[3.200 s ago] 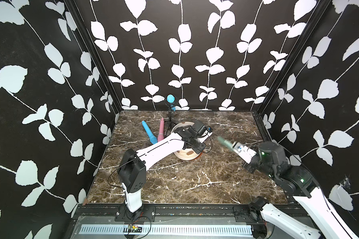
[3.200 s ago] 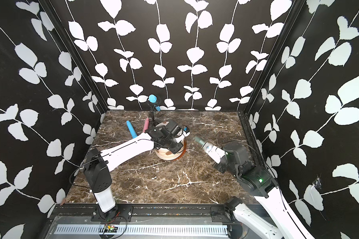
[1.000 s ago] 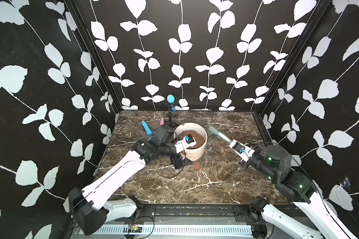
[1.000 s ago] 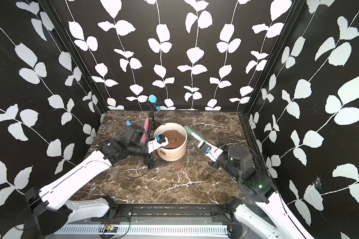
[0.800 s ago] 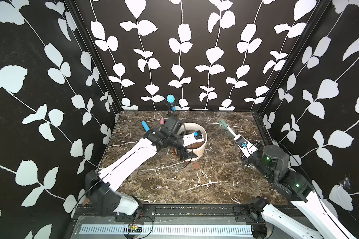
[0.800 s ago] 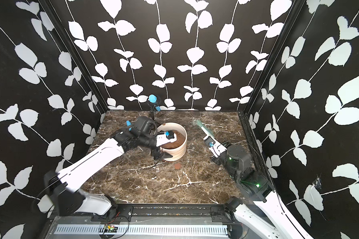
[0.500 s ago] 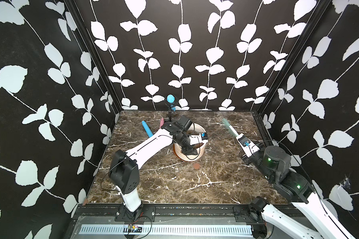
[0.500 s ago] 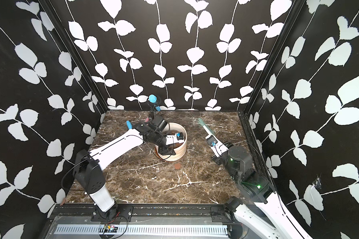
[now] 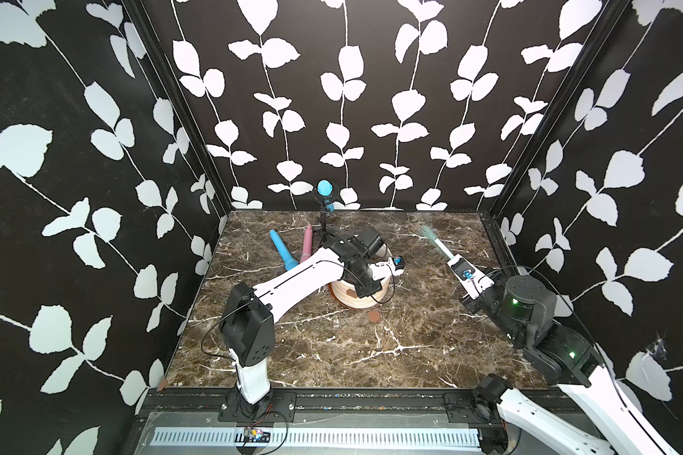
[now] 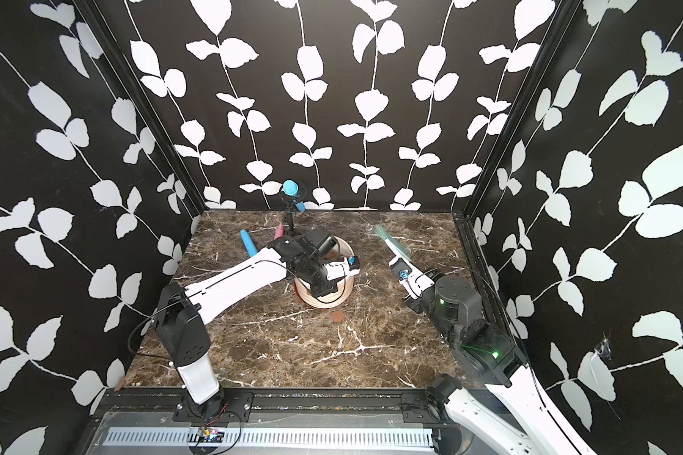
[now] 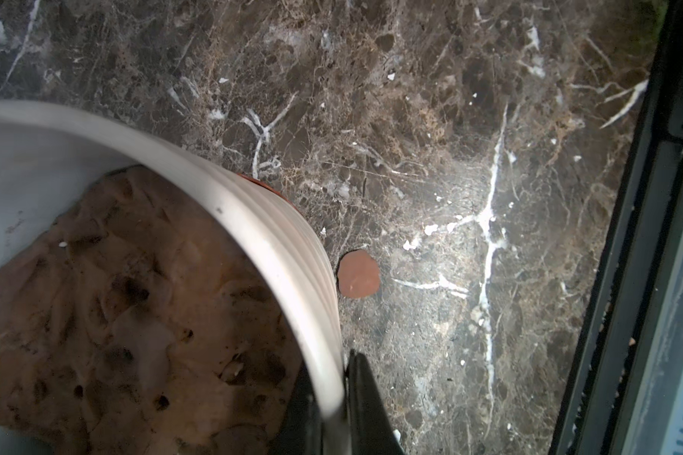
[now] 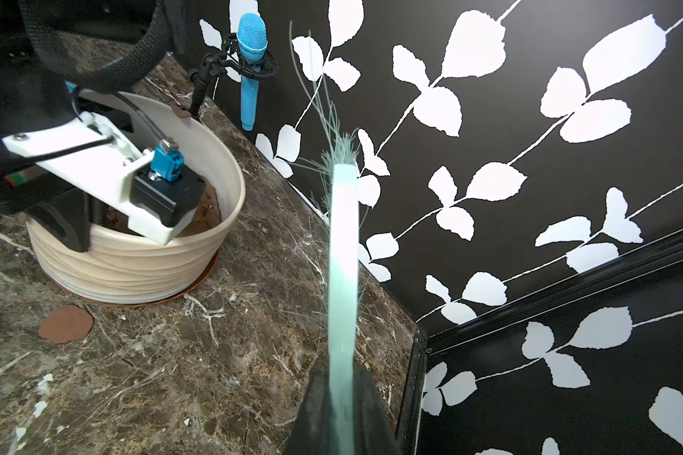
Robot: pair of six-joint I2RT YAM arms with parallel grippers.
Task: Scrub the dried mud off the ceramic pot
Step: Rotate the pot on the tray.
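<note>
The ceramic pot stands mid-table on its orange saucer, cream and ribbed, with a lumpy brown soil mass inside. My left gripper is shut on the pot's near rim, one finger inside and one outside. A disc of dried mud lies on the marble just in front of the pot, also in the left wrist view. A smaller mud blob sits on the far rim. My right gripper is shut on a teal brush, held in the air right of the pot.
A blue microphone on a black stand rises behind the pot. A blue tube and a pink tube lie on the table at the back left. Patterned walls close three sides, and a black rail runs along the front.
My left arm swung in over the pot and its gripper closed on the rim. My right arm drew the brush away from the pot, back and to the right.
</note>
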